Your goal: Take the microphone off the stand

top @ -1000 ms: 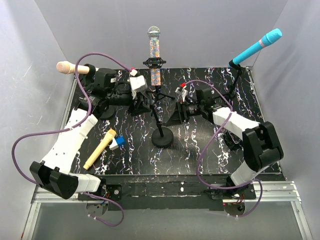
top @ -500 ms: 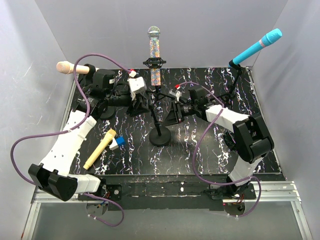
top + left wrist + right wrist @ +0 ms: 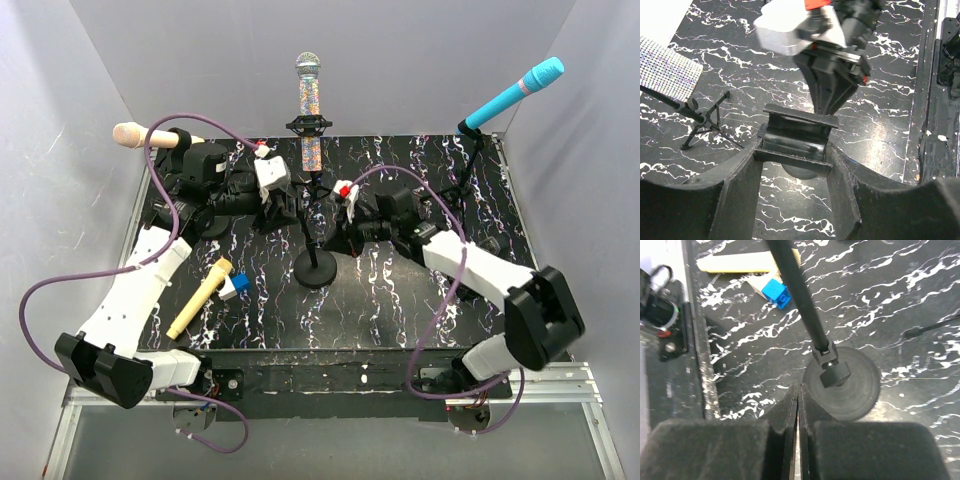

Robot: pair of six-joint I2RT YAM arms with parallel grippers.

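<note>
Left gripper (image 3: pixel 795 150) is clamping a black block of the stand (image 3: pixel 316 270), with fingers (image 3: pixel 740 195) pressing it from both sides at the centre of the left wrist view. Right gripper (image 3: pixel 798 390) is sitting fully closed on nothing, pads together at bottom centre of its view, tips near the stand's round base. The pole is running up to the top edge, apart from the fingers.

Top view: both wrists are crowding the pole from left and right, mid frame. Microphone (image 3: pixel 308 105), sequined, is standing upright in the clip at top centre, above and apart from both grippers. Space around its head is looking open against the back wall (image 3: pixel 400 60).

Yellow mic (image 3: pixel 200 298) and blue block (image 3: pixel 240 283) are lying just beside each other, left of the base. Cream mic (image 3: pixel 130 135) is poking out upper left and cyan mic (image 3: pixel 520 88) upper right, both near the side walls. Table (image 3: pixel 400 310) is showing bare marble lower middle and right, down to the near rail (image 3: pixel 330 372).
</note>
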